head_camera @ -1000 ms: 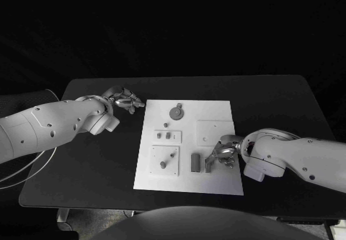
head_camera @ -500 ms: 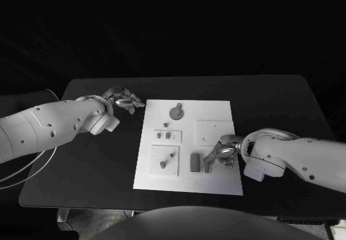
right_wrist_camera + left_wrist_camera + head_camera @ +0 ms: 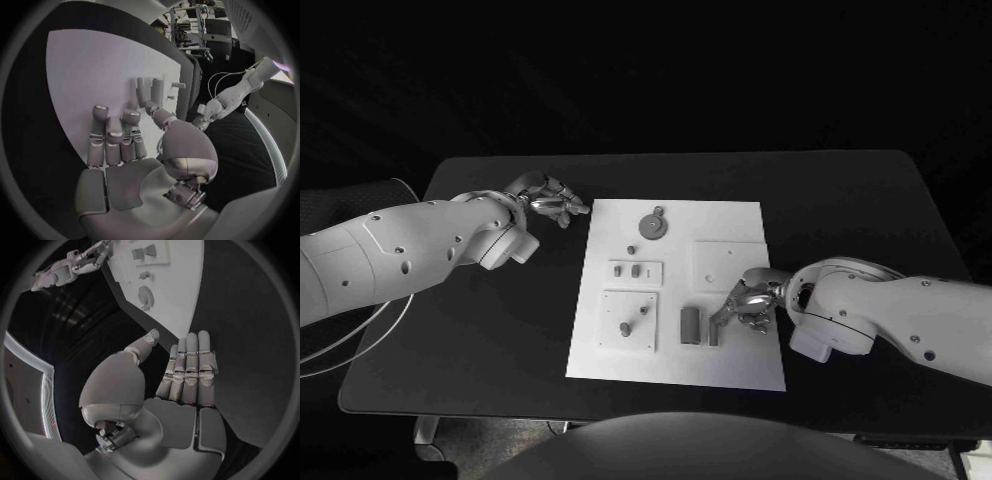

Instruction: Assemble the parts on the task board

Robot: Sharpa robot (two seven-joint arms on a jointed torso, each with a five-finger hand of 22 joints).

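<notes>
The task board (image 3: 678, 290) lies in the middle of the black table (image 3: 877, 200), and everything here is placed against it. The right hand (image 3: 750, 302) hovers over the board's right half, near its lower part, just beside two upright grey blocks (image 3: 692, 325). Over the last second it has shifted only slightly, edging a little toward the board's right edge, while the slimmer block has shifted slightly left. In the right wrist view the fingers (image 3: 114, 131) are curled partway with nothing visibly between them; the thumb touches the slimmer block, but I read the right hand as empty.

The left hand (image 3: 548, 201) rests off the board's upper left corner, over bare table, and has not moved. The left wrist view shows its fingers (image 3: 190, 365) held straight and side by side, thumb out, holding nothing.

On the board, the round disc part (image 3: 652, 223) sits near the top, a small plate with two short pegs (image 3: 636, 270) lies below it, and a lower plate carries a small piece (image 3: 627, 325). None has changed.

So little has changed that the assembly seems stalled at an approach: the right hand is probably lining up on the blocks, with no grasp made yet.
</notes>
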